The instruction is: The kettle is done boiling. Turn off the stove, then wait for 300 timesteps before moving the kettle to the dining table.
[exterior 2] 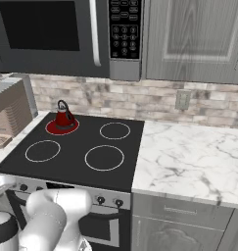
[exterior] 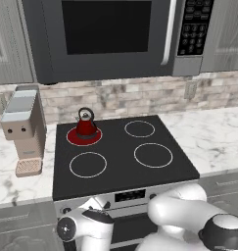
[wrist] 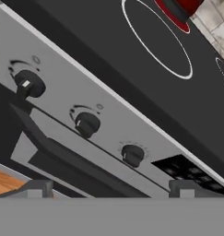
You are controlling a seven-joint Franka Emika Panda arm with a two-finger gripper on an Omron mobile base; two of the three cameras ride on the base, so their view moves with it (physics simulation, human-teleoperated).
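Gripper [wrist: 109,190] jaws spread wide, nothing between them, touching nothing; the two dark finger tips [wrist: 37,188] sit far apart at the bottom of the hand view. It hangs in front of the stove's silver front panel [wrist: 104,106], close to it but apart. Three dark knobs on that panel, in a slanted row because the view is rolled: one knob [wrist: 29,84] at left with a white mark, a middle knob [wrist: 87,123], a third knob [wrist: 132,154] nearest the dark display [wrist: 187,170]. Which knob the gripper lines up with is hard to tell, possibly the third. Dark oven door handle [wrist: 62,152] runs below the knobs.

White arm [exterior: 179,215] is folded low in front of the stove [exterior: 120,162] in both base views.

Black glass top has four white-ringed burners. Front left burner [exterior: 88,164] and front right burner [exterior: 153,155] are bare. The kettle [exterior: 85,123] stands upright on the back left burner [exterior: 71,138], which glows red around its base. Back right burner [exterior: 139,129] is bare.

Beige coffee machine [exterior: 25,130] stands on the marble counter [exterior: 12,179] left of the stove, just beside its edge. Marble counter section [exterior 2: 189,157] on the right. Behind, a stone-tile backsplash [exterior 2: 154,100] with an outlet [exterior 2: 182,100]. Above the stove, a dark microwave [exterior: 110,34] with keypad [exterior: 194,25]; grey cabinet door [exterior 2: 194,34] beside it.
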